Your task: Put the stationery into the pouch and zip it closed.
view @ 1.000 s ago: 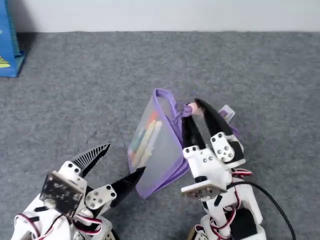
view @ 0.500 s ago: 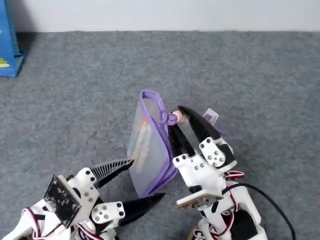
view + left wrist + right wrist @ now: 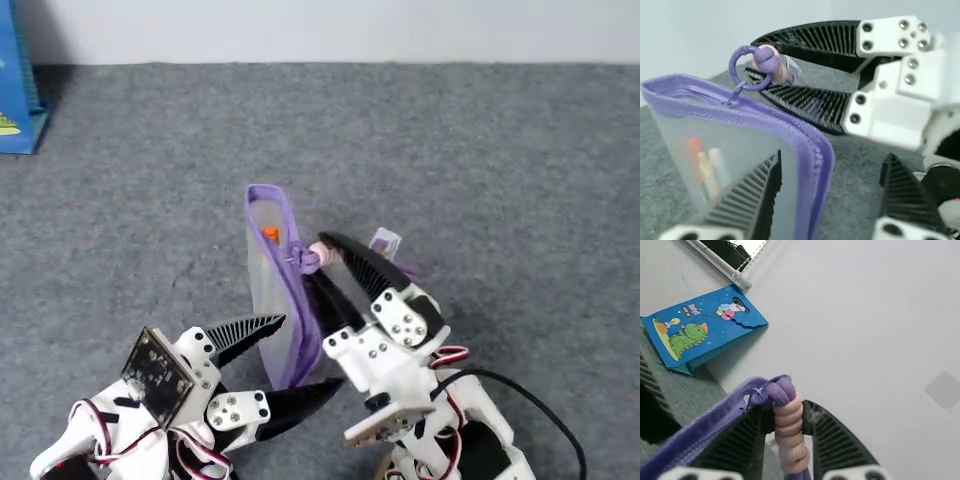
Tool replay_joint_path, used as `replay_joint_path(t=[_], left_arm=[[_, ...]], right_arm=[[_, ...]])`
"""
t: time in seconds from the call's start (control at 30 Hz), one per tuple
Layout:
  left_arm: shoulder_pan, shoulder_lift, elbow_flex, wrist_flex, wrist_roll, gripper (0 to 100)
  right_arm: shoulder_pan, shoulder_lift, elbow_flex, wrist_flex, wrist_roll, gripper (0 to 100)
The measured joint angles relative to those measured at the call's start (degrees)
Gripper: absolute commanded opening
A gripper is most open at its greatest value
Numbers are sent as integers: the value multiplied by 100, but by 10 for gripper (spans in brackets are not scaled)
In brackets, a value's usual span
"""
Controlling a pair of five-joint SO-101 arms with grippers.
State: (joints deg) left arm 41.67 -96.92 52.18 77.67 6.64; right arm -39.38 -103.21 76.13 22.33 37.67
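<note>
Low centre of high view, your R gripper (image 3: 314,258) is clamped on the zip pull (image 3: 790,437) of the pouch (image 3: 268,300); L gripper (image 3: 310,352) gapes wide, straddling pouch's near end.

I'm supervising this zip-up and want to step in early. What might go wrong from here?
1. The left gripper is open around the upright pouch, not clamping it, so a tug on the zipper may drag or tip the pouch rather than move the slider.
2. The right gripper holds only the beaded pull hanging from its ring, which might slip out.
</note>
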Motion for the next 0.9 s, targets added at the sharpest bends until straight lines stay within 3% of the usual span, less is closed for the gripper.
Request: replay_joint_path(t=[0.13, 0.37, 0.5, 0.67, 0.9], left_arm=[[-26, 0, 0, 0, 35, 305], [-1029, 0, 9, 0, 9, 304], [-1371, -9, 9, 0, -123, 253], [-1459, -18, -70, -18, -440, 194], [-1459, -18, -88, -62, -747, 186]], right_arm=[[-167, 0, 0, 0, 0, 7], [-185, 0, 0, 0, 0, 7], [-193, 9, 0, 0, 0, 7], [-193, 9, 9, 0, 0, 7], [-193, 18, 9, 0, 0, 7]])
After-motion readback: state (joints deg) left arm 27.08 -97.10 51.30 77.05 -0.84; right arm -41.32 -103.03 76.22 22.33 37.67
